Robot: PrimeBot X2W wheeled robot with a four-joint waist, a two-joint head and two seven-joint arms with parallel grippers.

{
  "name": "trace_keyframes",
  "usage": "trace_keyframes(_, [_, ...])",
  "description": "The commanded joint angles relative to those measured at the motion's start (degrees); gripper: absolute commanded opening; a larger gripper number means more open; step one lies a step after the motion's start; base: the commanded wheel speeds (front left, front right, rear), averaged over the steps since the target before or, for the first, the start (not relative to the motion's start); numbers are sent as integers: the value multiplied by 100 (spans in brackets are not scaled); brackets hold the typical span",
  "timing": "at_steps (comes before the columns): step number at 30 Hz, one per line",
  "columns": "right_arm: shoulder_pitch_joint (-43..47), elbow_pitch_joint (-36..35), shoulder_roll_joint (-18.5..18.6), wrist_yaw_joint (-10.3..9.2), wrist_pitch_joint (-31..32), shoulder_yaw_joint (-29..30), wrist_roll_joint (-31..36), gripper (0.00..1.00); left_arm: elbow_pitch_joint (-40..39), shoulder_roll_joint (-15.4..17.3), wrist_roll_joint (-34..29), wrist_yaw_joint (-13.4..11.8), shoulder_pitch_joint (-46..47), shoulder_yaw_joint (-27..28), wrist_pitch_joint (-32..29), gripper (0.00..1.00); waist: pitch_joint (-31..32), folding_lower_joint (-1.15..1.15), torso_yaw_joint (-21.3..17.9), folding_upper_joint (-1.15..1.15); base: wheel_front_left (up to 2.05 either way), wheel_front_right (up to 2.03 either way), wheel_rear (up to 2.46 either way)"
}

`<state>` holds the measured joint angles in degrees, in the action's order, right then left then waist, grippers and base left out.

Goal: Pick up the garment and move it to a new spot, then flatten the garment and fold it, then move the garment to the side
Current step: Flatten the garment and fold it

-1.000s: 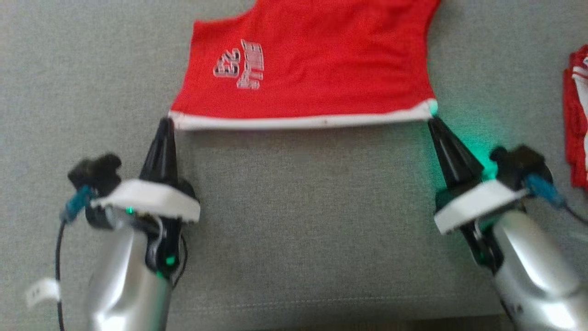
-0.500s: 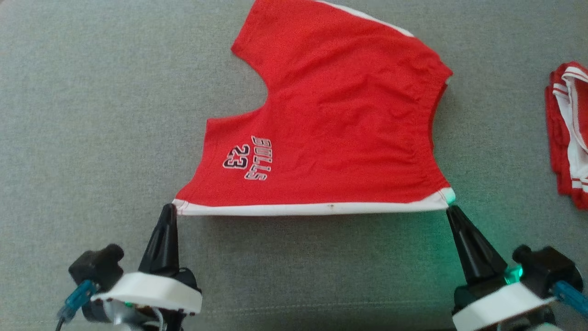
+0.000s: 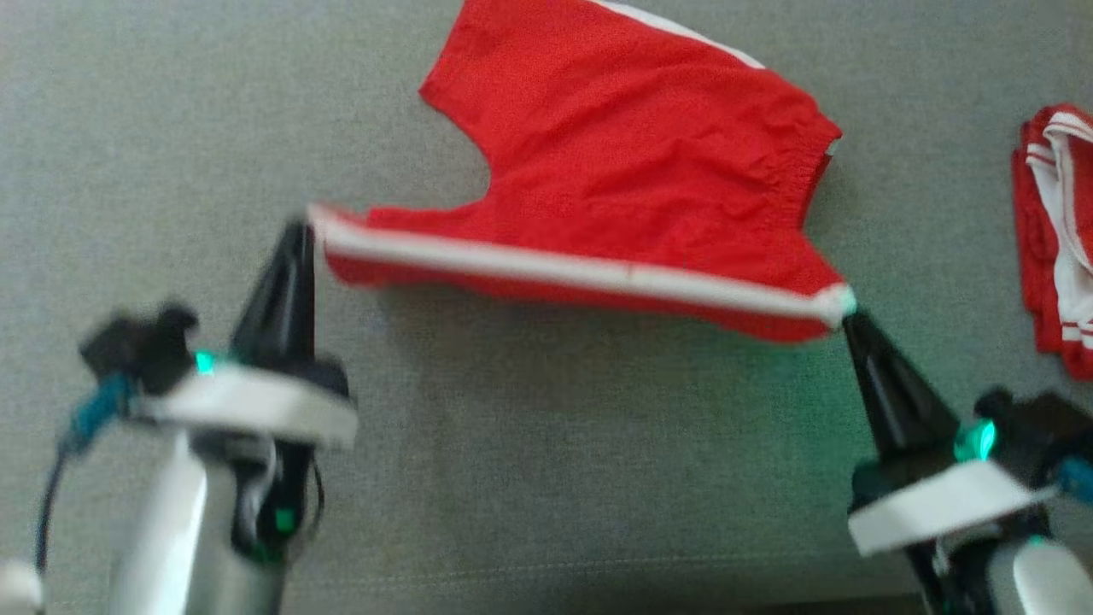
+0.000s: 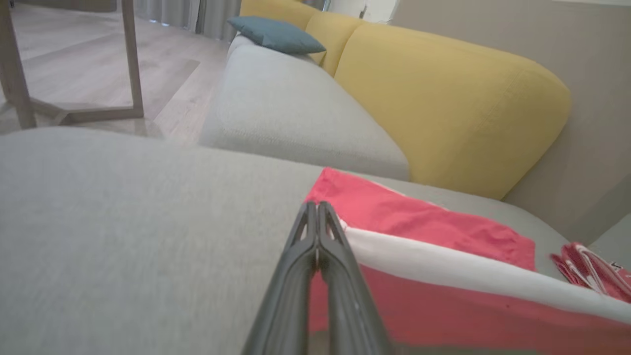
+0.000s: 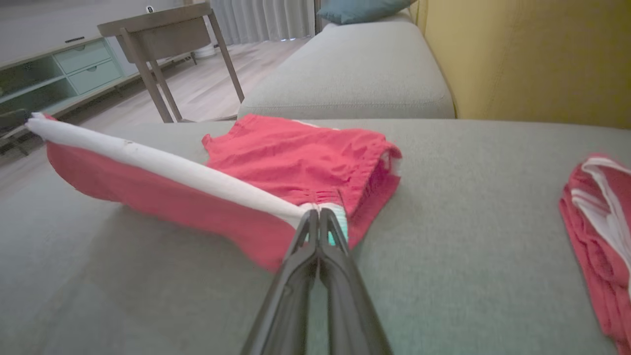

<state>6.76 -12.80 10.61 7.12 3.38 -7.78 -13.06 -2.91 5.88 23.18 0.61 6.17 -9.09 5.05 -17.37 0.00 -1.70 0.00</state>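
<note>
Cushion [image 3: 546, 478] of grey sofa bears garment [image 3: 649, 162], left pincer [image 3: 299, 229] and right pincer [image 3: 851, 319] clamping it.

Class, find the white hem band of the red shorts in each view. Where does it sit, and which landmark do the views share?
Head view: the white hem band runs across the middle, from the left tool to the right tool.
Left wrist view: it stretches from centre to the lower right edge.
Right wrist view: it slants from the left edge down to centre.
Shared landmark: the other red-and-white garment, at every view's right edge.
</note>
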Motion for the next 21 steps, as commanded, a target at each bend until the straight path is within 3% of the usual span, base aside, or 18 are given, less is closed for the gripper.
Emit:
trace_keyframes(1, [-473, -102, 105, 36, -9, -63, -49, 0, 30, 141, -66, 98, 783, 168, -39, 0, -191, 0, -55, 0, 0, 0, 0])
trace_keyframes(10, [-2186, 791, 254, 36, -105, -394, -328, 0, 2165, 356, -59, 530, 3659, -151, -495, 0, -959, 0, -415, 0, 0, 0, 0])
trace_keyframes(21, [-4085, 2152, 91, 36, -587, -981, -672, 0, 4467, 749, -169, 676, 6193, -637, -471, 0, -1807, 0, -1080, 0, 0, 0, 0])
